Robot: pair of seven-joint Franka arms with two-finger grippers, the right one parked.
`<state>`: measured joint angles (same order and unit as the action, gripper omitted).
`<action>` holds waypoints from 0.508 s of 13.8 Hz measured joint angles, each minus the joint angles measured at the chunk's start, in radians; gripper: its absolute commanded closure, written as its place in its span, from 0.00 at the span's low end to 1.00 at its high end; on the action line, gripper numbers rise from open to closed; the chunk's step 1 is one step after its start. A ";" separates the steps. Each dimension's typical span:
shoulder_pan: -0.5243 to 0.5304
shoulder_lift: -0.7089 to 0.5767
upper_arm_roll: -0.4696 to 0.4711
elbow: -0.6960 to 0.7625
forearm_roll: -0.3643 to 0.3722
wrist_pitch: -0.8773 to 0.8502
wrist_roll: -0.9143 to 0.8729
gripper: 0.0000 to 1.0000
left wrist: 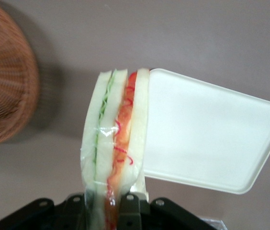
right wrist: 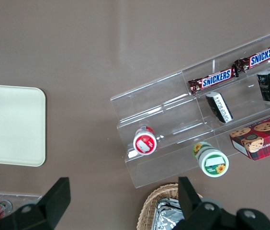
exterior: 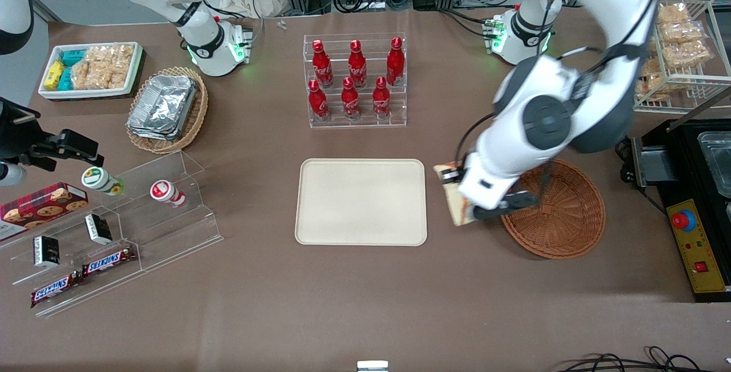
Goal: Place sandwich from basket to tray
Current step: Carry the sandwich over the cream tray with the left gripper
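My left gripper (exterior: 464, 203) hangs above the table between the cream tray (exterior: 361, 201) and the reddish-brown wicker basket (exterior: 562, 212), shut on the sandwich (exterior: 453, 199). In the left wrist view the clear-wrapped sandwich (left wrist: 117, 139) sticks out from between the black fingers (left wrist: 130, 211), showing white bread with green and red-orange filling stripes. The tray (left wrist: 211, 134) lies just beside the sandwich's tip, and the basket (left wrist: 5, 81) is on its opposite flank. Nothing shows inside the basket. The tray's surface is bare.
An acrylic rack of red cola bottles (exterior: 355, 80) stands farther from the front camera than the tray. A black control box with a red button (exterior: 694, 246) sits beside the basket at the working arm's end. Snack shelves (exterior: 114, 229) and a foil-tray basket (exterior: 167, 109) lie toward the parked arm's end.
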<state>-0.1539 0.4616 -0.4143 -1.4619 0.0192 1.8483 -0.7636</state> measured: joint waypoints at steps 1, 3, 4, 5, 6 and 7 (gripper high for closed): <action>-0.021 0.024 0.000 -0.015 0.006 0.033 -0.001 1.00; -0.052 0.077 -0.001 -0.029 0.043 0.103 -0.001 1.00; -0.067 0.106 -0.001 -0.031 0.062 0.142 -0.001 1.00; -0.084 0.138 -0.001 -0.032 0.081 0.180 -0.001 1.00; -0.100 0.170 -0.001 -0.032 0.100 0.214 -0.001 1.00; -0.114 0.200 -0.001 -0.032 0.119 0.241 -0.002 1.00</action>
<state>-0.2679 0.6621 -0.4152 -1.4944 0.1383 2.0892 -0.7653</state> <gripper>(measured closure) 0.806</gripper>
